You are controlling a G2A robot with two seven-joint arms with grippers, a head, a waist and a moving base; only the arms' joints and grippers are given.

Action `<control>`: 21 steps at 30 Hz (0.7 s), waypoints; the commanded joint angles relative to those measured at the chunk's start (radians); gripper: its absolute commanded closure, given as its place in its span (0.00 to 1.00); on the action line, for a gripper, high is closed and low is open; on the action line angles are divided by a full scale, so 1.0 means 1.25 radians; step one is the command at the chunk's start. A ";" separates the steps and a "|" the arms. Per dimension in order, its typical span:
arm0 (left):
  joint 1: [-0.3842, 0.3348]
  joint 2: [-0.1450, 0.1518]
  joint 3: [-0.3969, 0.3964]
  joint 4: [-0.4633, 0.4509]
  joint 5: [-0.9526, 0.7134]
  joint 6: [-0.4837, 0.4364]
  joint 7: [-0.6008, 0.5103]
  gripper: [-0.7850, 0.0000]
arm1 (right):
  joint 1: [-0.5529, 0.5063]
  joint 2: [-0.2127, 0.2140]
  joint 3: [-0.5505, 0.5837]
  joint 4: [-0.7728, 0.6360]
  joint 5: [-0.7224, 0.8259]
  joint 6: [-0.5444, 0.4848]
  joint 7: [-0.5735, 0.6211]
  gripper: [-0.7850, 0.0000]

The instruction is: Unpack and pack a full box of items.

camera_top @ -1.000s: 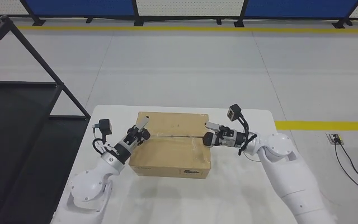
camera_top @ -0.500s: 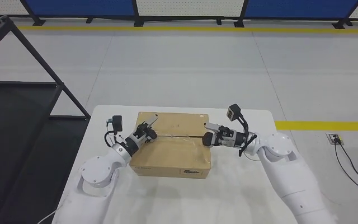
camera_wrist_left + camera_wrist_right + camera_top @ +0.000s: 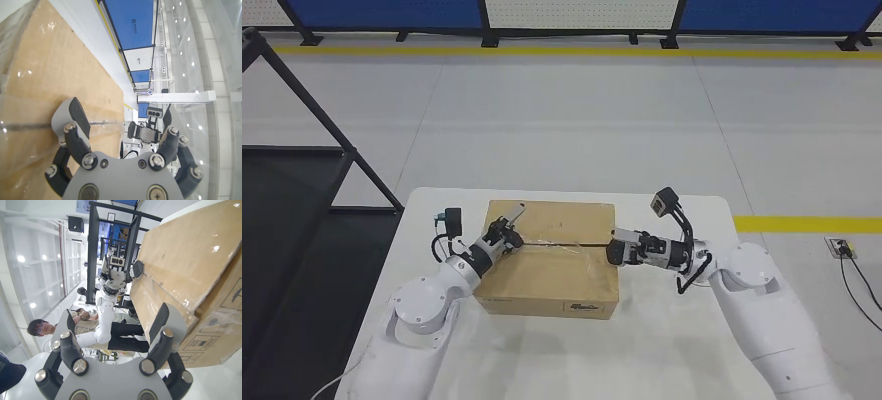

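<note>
A closed cardboard box (image 3: pixel 552 272) lies in the middle of the white table (image 3: pixel 672 340), its top seam covered with clear tape (image 3: pixel 564 246). My left gripper (image 3: pixel 510 226) is open at the seam's left end. In the left wrist view one of its fingers (image 3: pixel 78 115) rests on the box (image 3: pixel 47 66) top beside the tape (image 3: pixel 105 125), while the other is up in the air. My right gripper (image 3: pixel 614 249) is open at the seam's right end. One of its fingers (image 3: pixel 160 321) lies against the taped corner of the box (image 3: pixel 189 266).
A black metal rack (image 3: pixel 302 190) stands off the table's left side. Bare table surface lies in front of the box and to its right. Blue barrier panels (image 3: pixel 372 12) line the far floor.
My left gripper has come down slightly from the box's left side onto the left end of the seam. The right forearm has dropped slightly; its gripper stays at the right end.
</note>
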 commanded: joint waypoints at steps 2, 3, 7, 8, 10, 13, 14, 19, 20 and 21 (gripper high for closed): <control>0.000 -0.001 -0.001 -0.003 -0.014 -0.006 0.015 0.00 | -0.027 0.008 0.013 -0.043 -0.020 -0.022 0.016 0.00; -0.001 -0.001 -0.001 -0.002 -0.014 -0.004 0.020 0.00 | -0.036 0.011 0.017 -0.059 -0.025 -0.033 0.025 0.00; -0.011 -0.003 0.003 0.009 -0.018 0.006 0.039 0.00 | -0.077 0.021 0.029 -0.120 -0.061 -0.066 0.049 0.00; -0.013 -0.004 0.005 0.011 -0.020 0.006 0.040 0.00 | -0.086 0.024 0.030 -0.134 -0.074 -0.071 0.054 0.00; -0.015 -0.004 0.008 0.015 -0.021 0.005 0.042 0.00 | -0.103 0.028 0.030 -0.159 -0.088 -0.082 0.066 0.00; -0.017 -0.005 0.011 0.019 -0.023 0.006 0.046 0.00 | -0.124 0.033 0.034 -0.186 -0.125 -0.106 0.055 0.00; -0.017 -0.005 0.012 0.020 -0.022 0.006 0.047 0.00 | -0.131 0.034 0.038 -0.195 -0.143 -0.115 0.029 0.00; -0.020 -0.005 0.014 0.024 -0.026 0.006 0.050 0.00 | -0.177 0.036 0.051 -0.247 -0.150 -0.169 -0.072 0.00; -0.020 -0.005 0.015 0.024 -0.026 0.006 0.050 0.00 | -0.177 0.036 0.051 -0.247 -0.150 -0.169 -0.072 0.00; -0.020 -0.005 0.015 0.024 -0.026 0.006 0.050 0.00 | -0.177 0.036 0.051 -0.247 -0.150 -0.169 -0.072 0.00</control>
